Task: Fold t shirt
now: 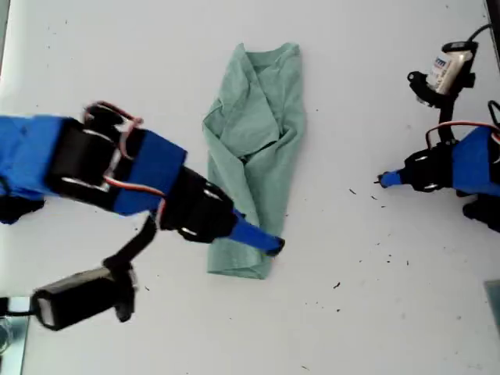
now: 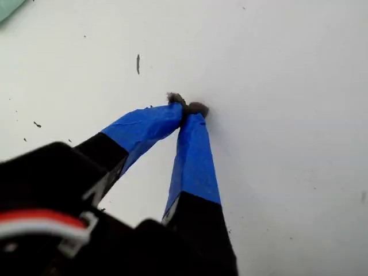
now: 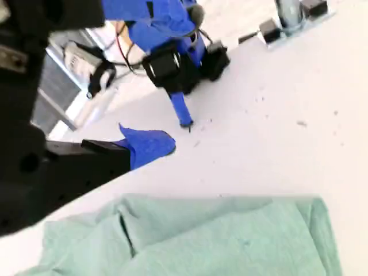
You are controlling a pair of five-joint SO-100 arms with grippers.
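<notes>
Although the t shirt [image 1: 254, 148] lies in full sight at the middle of the exterior view, as a long narrow bundle running from 12 to 6 o'clock with its sides turned in, its lower end is partly covered by my second hand [image 1: 269, 244]. This hand comes in from 10 o'clock and its blue tip is over the cloth near the bottom edge. It is spread, though the exterior view shows the tip as one blue shape, and the second wrist view shows only one blue finger [image 3: 146, 146] above the cloth.

My first hand [image 1: 384, 180] is at 3 o'clock from the shirt, well apart from it. Only the first wrist view makes its state clear: the two blue fingers are pressed together at the tips on the bare worktop [image 1: 351, 312], with nothing between them. The same view cuts the shirt down to a small green corner.

The worktop is white and smooth, with small dark specks, mostly around 4 o'clock. Beyond its far edge, the second wrist view shows blurred objects that I cannot identify.
</notes>
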